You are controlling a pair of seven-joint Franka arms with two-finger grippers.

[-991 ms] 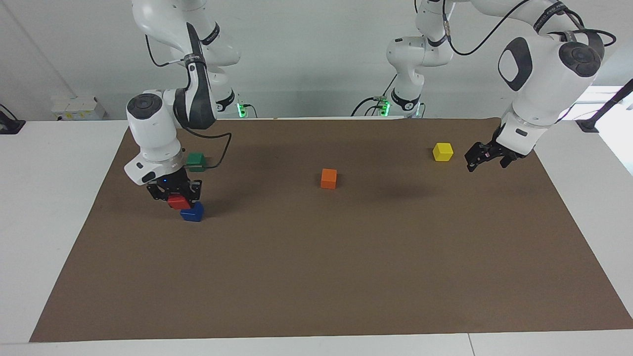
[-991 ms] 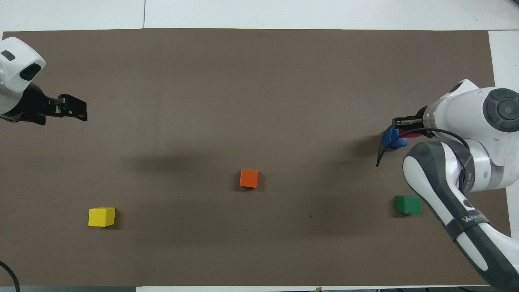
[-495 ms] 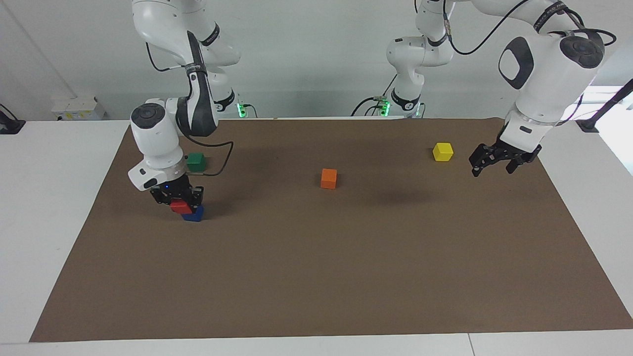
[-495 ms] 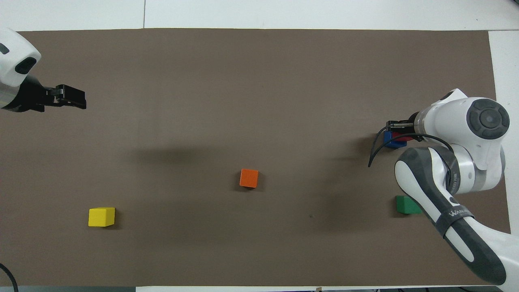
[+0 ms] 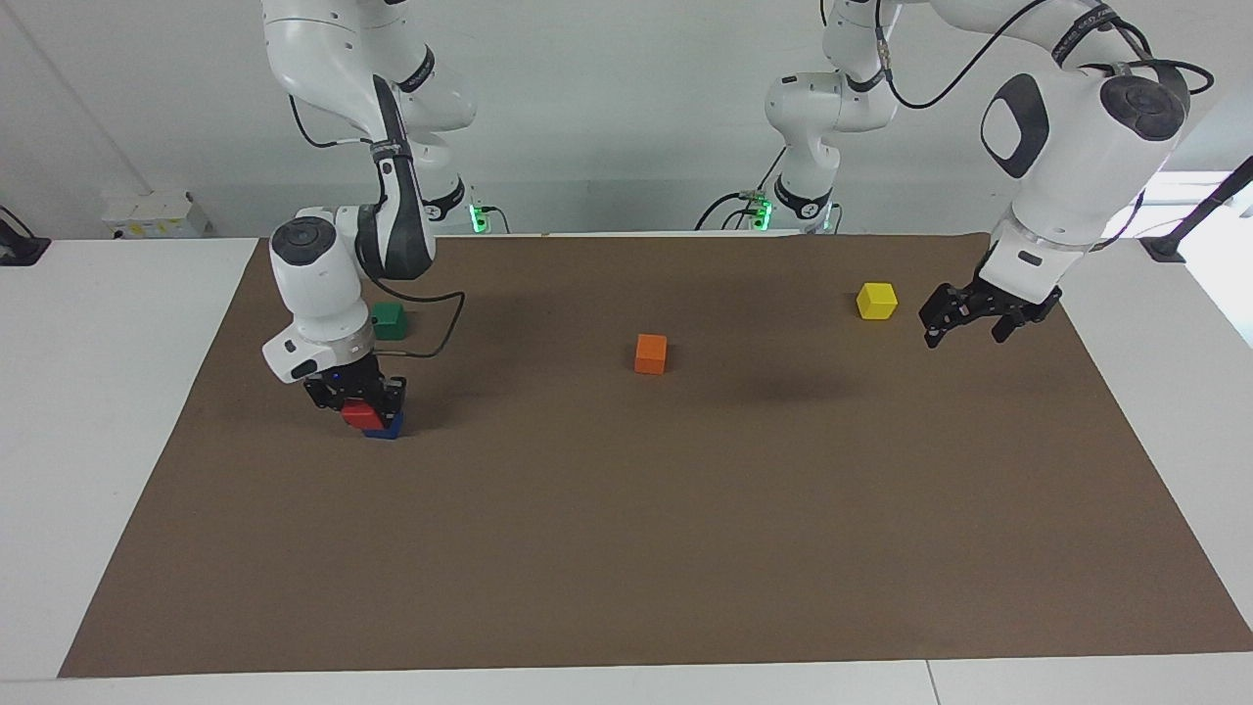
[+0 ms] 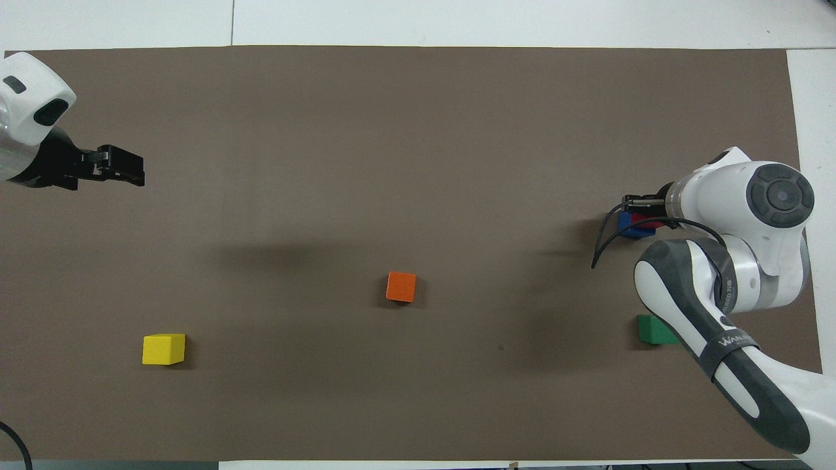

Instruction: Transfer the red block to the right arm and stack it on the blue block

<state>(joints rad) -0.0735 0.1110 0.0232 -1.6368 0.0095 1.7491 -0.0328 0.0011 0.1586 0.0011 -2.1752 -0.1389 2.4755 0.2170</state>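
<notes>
My right gripper [image 5: 358,401] is shut on the red block [image 5: 359,415] and holds it down on top of the blue block [image 5: 388,428], a little off-centre toward the right arm's end of the table. Only an edge of the blue block shows under it. In the overhead view the right gripper [image 6: 643,207] and wrist cover most of the red block [image 6: 646,220] and the blue block [image 6: 625,224]. My left gripper [image 5: 965,323] is open and empty, in the air over the mat beside the yellow block; it also shows in the overhead view [image 6: 124,173].
A green block [image 5: 389,319] lies close to the right arm, nearer the robots than the stack. An orange block [image 5: 650,352] sits mid-mat. A yellow block [image 5: 876,300] lies toward the left arm's end. The brown mat [image 5: 626,548] covers the table.
My right gripper has brought the red block over the blue block and lowered it onto it. My left gripper has shifted slightly and stays in the air.
</notes>
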